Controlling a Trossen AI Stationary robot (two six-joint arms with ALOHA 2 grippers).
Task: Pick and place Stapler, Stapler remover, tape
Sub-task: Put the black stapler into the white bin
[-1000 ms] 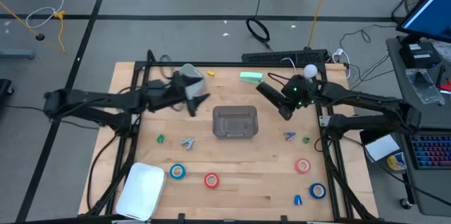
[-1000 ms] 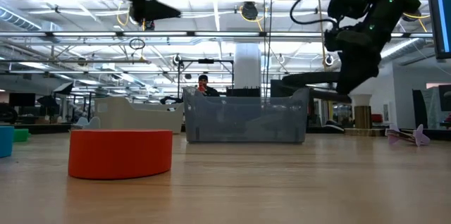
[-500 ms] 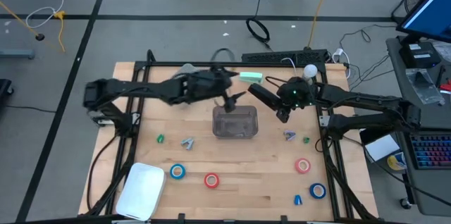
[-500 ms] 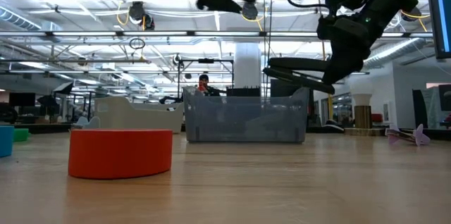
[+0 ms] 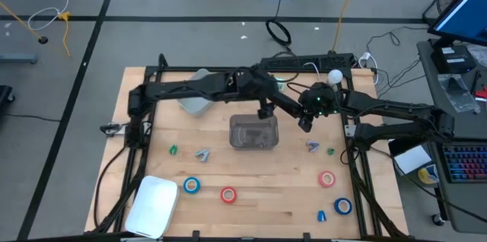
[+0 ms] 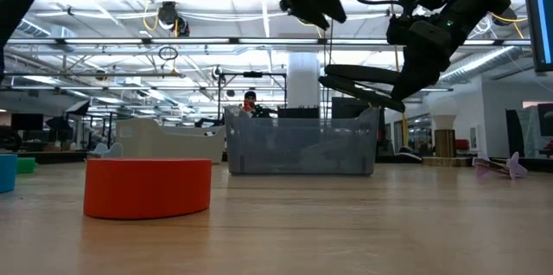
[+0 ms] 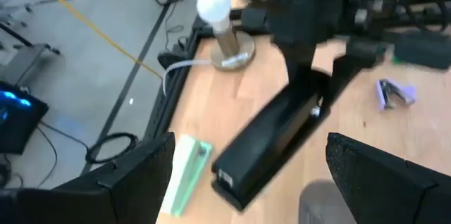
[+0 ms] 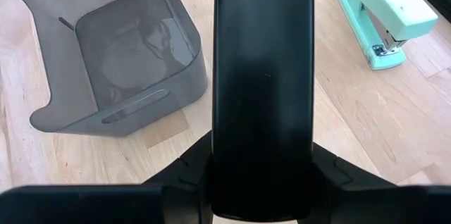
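Clearly long, flat, black stapler (image 8: 262,90) in right claw (image 5: 305,122).

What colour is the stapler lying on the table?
Mint green stapler, clearest in the right wrist view.

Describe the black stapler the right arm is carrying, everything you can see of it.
The black stapler is a long, slim, matte black bar with a small pale label at one end. The right gripper is shut on it near one end, so it hangs in the air, tilted, its free end clear of the grey bin. It touches nothing but that gripper. The left gripper, open, hovers close by without contact.
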